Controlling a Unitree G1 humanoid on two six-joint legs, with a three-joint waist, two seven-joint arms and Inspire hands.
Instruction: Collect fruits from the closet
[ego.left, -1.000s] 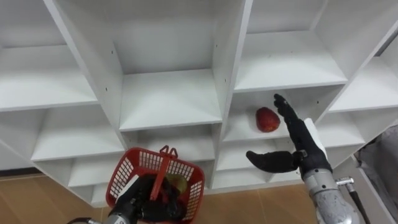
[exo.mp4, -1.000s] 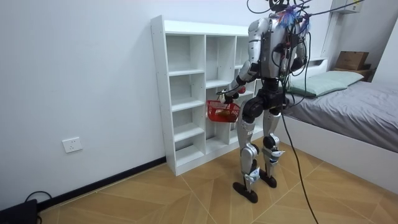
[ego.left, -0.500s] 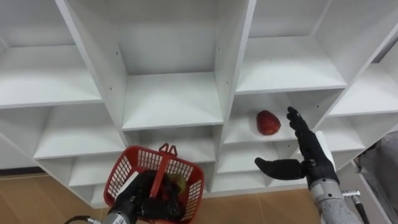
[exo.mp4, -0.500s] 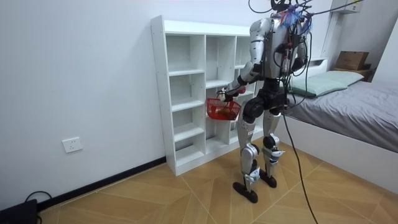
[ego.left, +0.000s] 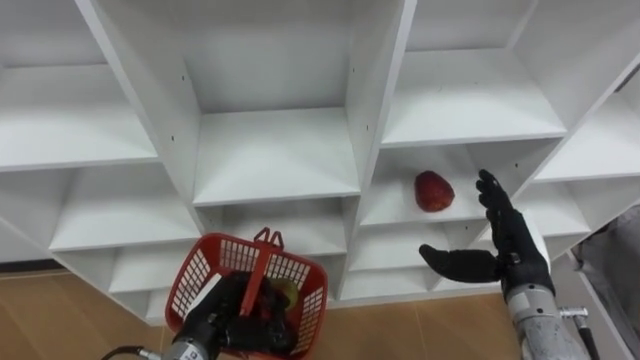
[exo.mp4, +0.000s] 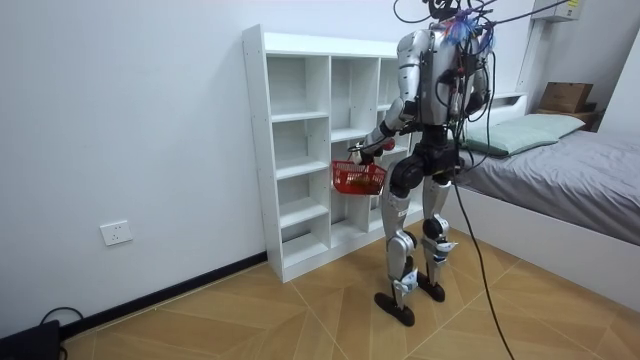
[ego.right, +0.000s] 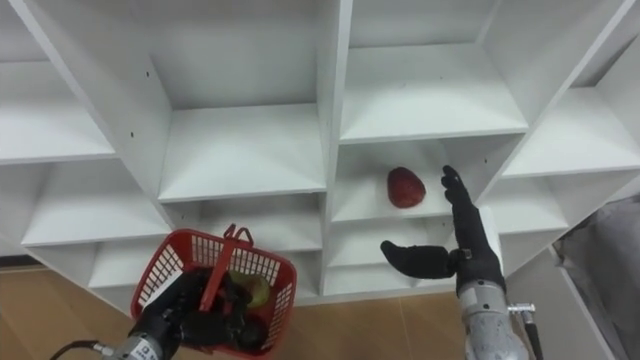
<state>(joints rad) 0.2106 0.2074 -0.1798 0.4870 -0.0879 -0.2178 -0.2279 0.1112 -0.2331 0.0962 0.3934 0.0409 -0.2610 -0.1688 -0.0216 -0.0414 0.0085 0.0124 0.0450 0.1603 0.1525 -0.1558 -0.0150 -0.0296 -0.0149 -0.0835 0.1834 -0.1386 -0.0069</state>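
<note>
Basket in left hand, right hand open near fruit on shelf.
Left hand (ego.left: 222, 318) fingers curl round the red basket (ego.left: 198, 277) handle, low; a yellow-green fruit (ego.left: 286, 293) lies inside. Right hand (ego.left: 512, 252) fingers straight, thumb spread wide, holding nothing, near and right of the red fruit (ego.left: 433, 191) lying in a right-hand compartment of the white closet (ego.left: 275, 150).

Bright, even indoor light, soft shadows
</note>
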